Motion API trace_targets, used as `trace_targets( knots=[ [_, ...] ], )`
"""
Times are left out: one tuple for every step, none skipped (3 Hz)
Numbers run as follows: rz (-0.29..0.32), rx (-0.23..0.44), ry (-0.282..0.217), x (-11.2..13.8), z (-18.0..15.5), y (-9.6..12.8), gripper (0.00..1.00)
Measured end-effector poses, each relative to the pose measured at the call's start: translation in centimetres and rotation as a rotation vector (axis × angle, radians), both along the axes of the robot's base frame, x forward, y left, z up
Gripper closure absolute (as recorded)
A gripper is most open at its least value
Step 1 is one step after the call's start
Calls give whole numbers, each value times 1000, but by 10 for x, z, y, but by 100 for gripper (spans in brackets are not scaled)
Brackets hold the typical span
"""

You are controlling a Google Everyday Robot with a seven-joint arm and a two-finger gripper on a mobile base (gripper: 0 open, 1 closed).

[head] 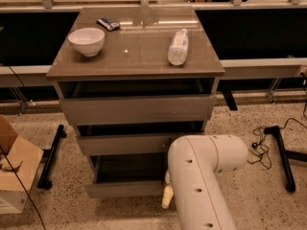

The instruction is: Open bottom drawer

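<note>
Where the white arm point(199, 190) comes up from the lower edge of the view, we see it climb steeply, bend at a rounded elbow to the right of the cabinet, and fold back toward the drawers. Its thick link covers the right-hand end of the bottom drawer point(122, 189). The gripper point(167, 196) shows only as a pale yellowish tip poking out from behind the arm's left side, low down and against the right end of that drawer's front. We cannot tell whether it is clenched, released or grasping anything, since the arm hides most of it.

The bottom drawer stands pulled out from the cabinet. Its flat front sits forward of the two drawer fronts above, and we can look down into its plain grey inside.

On the cabinet top point(134, 61) we see a white bowl point(87, 40) at the left, a clear bottle point(178, 47) lying on its side at the right, and a small dark packet point(108, 23) behind the bowl. A cardboard box point(13, 171) sits on the floor to the left.
</note>
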State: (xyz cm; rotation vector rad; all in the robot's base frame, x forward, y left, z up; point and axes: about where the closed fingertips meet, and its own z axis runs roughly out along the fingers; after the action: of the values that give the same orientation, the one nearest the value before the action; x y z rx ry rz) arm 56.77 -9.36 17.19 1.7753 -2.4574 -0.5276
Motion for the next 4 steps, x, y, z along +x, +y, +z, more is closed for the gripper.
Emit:
trace_targets(
  knots=[
    [1, -24, 60, -31, -5, -11, 26],
    [2, -24, 71, -38, -5, -12, 57],
    [-1, -21, 138, -80, -2, -20, 80],
    [-51, -19, 202, -107, -6, -26, 70]
  ],
)
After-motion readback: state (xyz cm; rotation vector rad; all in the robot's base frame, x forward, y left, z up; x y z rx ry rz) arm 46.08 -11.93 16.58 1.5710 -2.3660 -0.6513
